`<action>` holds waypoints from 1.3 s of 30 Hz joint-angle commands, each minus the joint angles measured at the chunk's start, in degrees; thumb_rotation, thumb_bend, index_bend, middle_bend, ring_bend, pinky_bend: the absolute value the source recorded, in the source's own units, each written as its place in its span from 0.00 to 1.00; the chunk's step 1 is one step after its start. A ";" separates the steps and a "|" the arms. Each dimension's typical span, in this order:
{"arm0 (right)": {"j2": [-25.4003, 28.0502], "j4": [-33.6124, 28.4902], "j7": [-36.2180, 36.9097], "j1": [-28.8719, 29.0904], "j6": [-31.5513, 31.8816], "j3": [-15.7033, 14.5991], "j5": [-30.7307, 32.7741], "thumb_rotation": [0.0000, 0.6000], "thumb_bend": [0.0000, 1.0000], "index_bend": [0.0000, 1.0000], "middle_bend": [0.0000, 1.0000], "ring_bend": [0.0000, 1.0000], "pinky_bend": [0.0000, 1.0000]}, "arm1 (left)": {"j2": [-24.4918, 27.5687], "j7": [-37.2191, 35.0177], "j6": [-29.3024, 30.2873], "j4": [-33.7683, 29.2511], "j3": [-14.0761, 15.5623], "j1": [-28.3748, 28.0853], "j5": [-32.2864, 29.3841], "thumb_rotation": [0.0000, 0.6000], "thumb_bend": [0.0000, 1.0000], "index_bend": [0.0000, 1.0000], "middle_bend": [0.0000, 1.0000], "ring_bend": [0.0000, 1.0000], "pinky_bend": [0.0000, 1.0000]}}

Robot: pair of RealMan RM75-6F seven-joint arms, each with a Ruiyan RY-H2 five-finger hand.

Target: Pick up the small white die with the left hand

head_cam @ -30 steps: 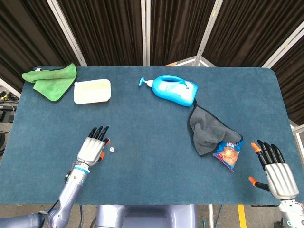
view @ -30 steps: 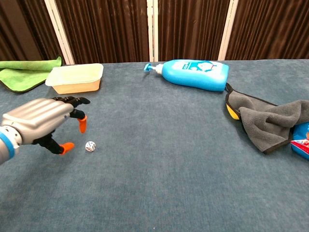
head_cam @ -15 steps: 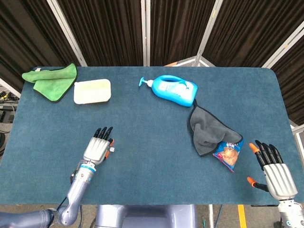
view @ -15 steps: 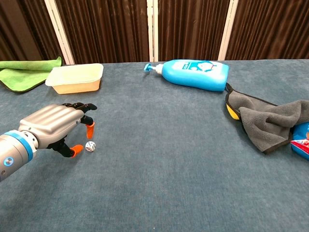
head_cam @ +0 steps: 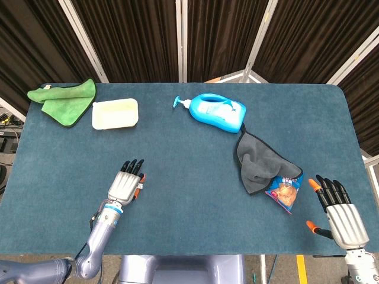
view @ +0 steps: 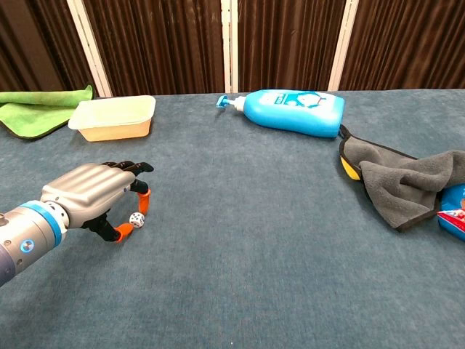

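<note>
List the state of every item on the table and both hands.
Small white die: on the table, between the left hand's fingers.
Left hand: curled around die.
Right hand: spread, empty.
Blue pump bottle: lying down.
Cream plastic tray: upright, empty.
Grey cloth: crumpled.
Green cloth: folded.

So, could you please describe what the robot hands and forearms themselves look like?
Each robot hand, left and right, has a silver-grey metallic back, black fingers and orange tips on some digits. The left forearm is grey with a blue wrist band.

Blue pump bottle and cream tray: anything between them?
Nothing; only bare blue table between the blue pump bottle and cream tray, clear in the head view.
</note>
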 commanded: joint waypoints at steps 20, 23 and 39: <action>-0.07 -0.40 -0.27 -0.07 -0.41 -0.22 0.29 1.00 0.04 0.10 0.00 0.00 0.00 | 1.67 -3.94 5.02 -3.28 0.47 -0.27 6.15 1.00 0.54 0.61 0.00 0.00 0.11; -0.12 -0.39 -0.39 -0.03 -0.49 -0.25 0.24 1.00 0.03 0.10 0.00 0.00 0.00 | 3.10 -2.02 6.81 -7.75 -1.09 -1.27 7.90 1.00 0.53 0.60 0.00 0.00 0.11; -0.42 -0.31 -1.20 -0.13 -0.50 -0.36 0.20 1.00 0.04 0.10 0.00 0.00 0.00 | 11.28 7.93 10.71 -24.24 -3.27 -2.18 6.32 1.00 0.30 0.16 0.00 0.00 0.00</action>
